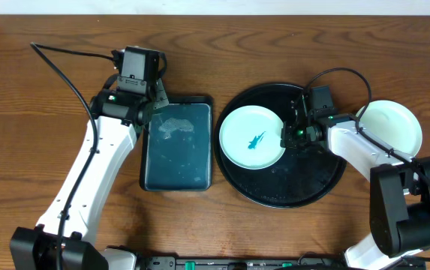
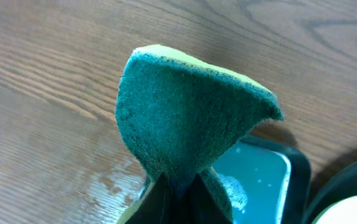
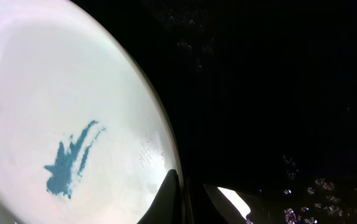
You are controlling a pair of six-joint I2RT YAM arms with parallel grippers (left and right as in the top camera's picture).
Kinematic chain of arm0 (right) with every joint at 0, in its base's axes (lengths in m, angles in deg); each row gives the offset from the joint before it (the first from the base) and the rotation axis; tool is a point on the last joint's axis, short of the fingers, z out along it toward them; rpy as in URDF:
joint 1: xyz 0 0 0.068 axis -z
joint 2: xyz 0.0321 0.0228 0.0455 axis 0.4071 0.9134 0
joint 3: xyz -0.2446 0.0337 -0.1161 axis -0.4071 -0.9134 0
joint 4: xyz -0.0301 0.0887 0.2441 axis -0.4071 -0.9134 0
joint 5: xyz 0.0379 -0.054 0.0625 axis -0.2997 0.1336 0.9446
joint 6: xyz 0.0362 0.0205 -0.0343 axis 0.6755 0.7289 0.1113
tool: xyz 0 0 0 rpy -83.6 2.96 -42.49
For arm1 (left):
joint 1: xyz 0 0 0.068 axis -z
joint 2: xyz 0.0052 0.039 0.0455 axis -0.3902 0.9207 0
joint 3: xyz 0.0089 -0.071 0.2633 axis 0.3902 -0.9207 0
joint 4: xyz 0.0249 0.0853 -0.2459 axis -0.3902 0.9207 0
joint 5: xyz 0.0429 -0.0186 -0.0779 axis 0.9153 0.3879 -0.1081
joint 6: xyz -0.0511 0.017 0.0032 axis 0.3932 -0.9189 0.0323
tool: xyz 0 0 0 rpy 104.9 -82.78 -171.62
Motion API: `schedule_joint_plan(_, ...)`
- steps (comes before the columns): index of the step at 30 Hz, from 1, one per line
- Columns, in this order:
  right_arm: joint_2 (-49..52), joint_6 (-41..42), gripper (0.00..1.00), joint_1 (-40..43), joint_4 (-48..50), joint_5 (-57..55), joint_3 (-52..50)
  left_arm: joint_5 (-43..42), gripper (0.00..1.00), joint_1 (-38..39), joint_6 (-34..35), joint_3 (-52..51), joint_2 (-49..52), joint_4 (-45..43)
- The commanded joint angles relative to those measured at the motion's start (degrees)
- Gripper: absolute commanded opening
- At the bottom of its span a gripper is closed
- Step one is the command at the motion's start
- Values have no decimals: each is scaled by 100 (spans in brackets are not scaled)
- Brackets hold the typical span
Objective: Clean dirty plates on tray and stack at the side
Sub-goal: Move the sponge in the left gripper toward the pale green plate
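**Q:** What's your right pincer doing, and where's the dirty plate?

**Me:** The dirty plate [image 1: 251,139] is lying inside the black tray [image 1: 312,184], on its left half, with the teal smear [image 1: 255,139] facing up. My right pincer [image 1: 293,129] is reaching in at the plate's right rim, near the black tray's middle. In the wrist view the jaws are sitting shut at that rim, but I'm not able to tell if they're actually biting it. My left pincer [image 2: 177,196] is hanging left of the black tray, pressed tight on the sponge [image 2: 184,118].

**Q:** What are you worrying about?

**Me:** Mostly the plate slipping. The black tray is glistening with droplets [image 3: 318,186], so I'm guessing a shallow rim grip is going to let the plate skid or tip once the sponge is pushing down. The sponge is also bunching up in the pinch, so I'm probably only getting an edge onto the smear.

Clutter-wise, the small tray [image 1: 177,187] is lying just left of the black tray, right in the sponge's path. A clean-looking plate [image 1: 398,120] is waiting just off the black tray's right side, so a wide swing is risking a knock.
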Motion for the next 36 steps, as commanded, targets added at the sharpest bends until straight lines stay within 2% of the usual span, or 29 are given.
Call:
schedule_joint_plan(1,59,-9,1,-46,-39,-122,-17,197,7,234,-645,-4,-2,-31)
schedule_joint_plan(6,59,-9,1,-46,-42,-122,-17,203,7,647,-1169,-4,0,-138)
schedule_joint_plan(14,59,-11,1,-46,-42,-125,-17,800,8,1010,-1432,-4,7,-142)
schedule_joint_plan(36,59,-11,1,-46,-26,-125,-17,798,8,1051,-1486,-4,31,-144)
